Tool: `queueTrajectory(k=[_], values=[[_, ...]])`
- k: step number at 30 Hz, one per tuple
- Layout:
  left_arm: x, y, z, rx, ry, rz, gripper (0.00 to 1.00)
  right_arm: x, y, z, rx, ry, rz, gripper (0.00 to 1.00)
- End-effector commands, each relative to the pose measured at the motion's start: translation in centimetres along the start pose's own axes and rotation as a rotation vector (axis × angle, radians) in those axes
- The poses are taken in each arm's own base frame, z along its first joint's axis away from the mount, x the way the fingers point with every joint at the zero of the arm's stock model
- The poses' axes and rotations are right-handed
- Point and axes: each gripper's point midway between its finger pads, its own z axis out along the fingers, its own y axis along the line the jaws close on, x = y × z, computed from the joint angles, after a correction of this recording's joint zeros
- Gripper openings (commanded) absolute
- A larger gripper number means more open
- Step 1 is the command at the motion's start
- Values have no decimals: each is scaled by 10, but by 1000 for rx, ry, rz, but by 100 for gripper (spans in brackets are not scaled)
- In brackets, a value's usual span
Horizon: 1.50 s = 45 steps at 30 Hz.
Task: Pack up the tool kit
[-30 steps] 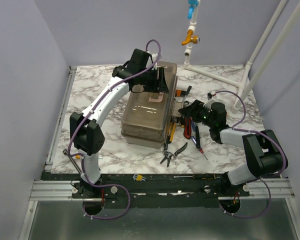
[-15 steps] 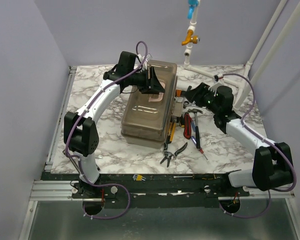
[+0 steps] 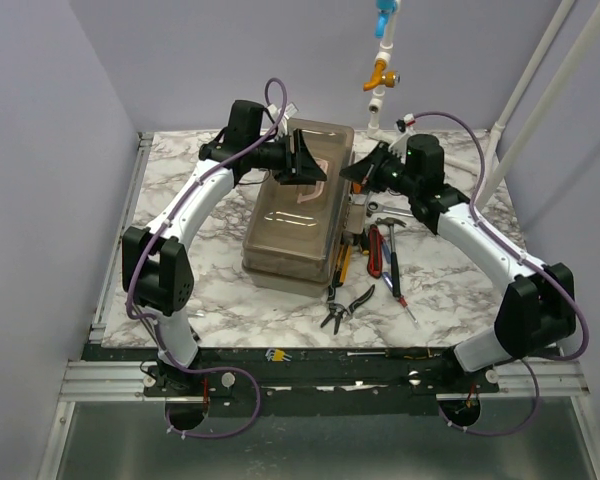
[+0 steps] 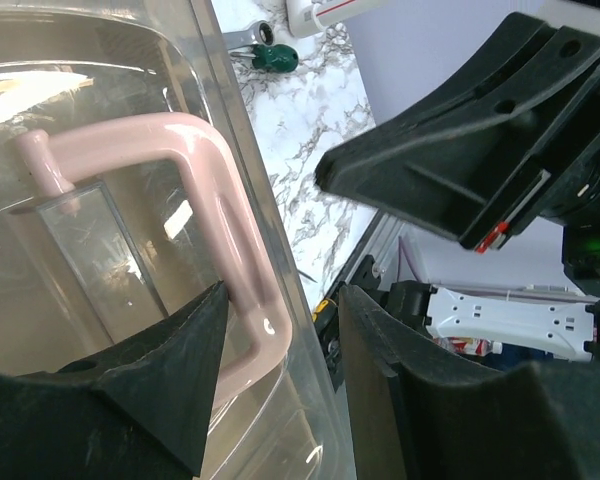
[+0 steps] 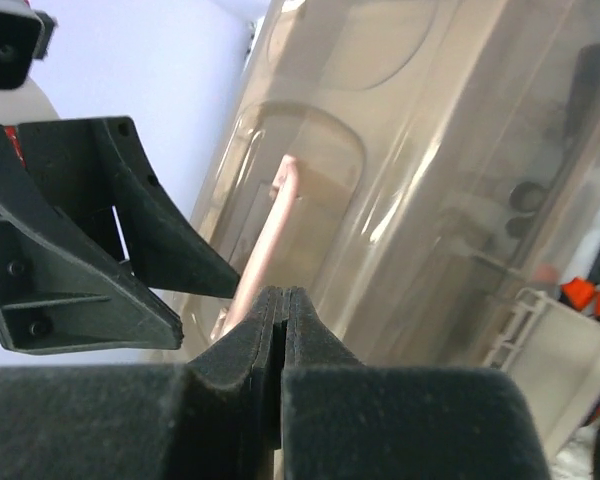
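The tool kit's translucent grey-brown toolbox [image 3: 290,220] lies closed in the middle of the table, its pink handle [image 4: 220,200] flat on the lid. My left gripper [image 3: 310,165] hovers over the lid with its jaws apart; the handle's end bar passes just by the left fingertip [image 4: 195,340]. My right gripper [image 3: 348,175] is shut on nothing, level with the box's far right edge and pointing at the left gripper. Pliers [image 3: 345,305], a red knife [image 3: 374,250], a hammer [image 3: 385,222] and screwdrivers [image 3: 392,285] lie on the table right of the box.
A beige tray [image 5: 560,350] sticks out at the box's right side. A white pipe frame [image 3: 520,120] with an orange valve [image 3: 380,75] stands at the back right. Small hex keys [image 3: 276,354] lie on the front rail. A wrench [image 4: 245,38] lies right of the box.
My right arm has swung up from the tools to the box's far right edge, and its jaws have closed. My left gripper has shifted slightly back and left over the lid.
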Motion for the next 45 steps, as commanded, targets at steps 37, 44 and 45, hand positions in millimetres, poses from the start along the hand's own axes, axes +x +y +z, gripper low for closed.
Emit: queueTrajectory(k=[37,44,45], values=[[-41,39,-45,-334,-156,73,66,68,60,66,-64,211,32,1],[-52,36,-49,-291,-213,40,67,69,60,68,-66,217,30,1],[-54,33,-50,-281,-228,42,68,70,59,69,-65,219,30,1]])
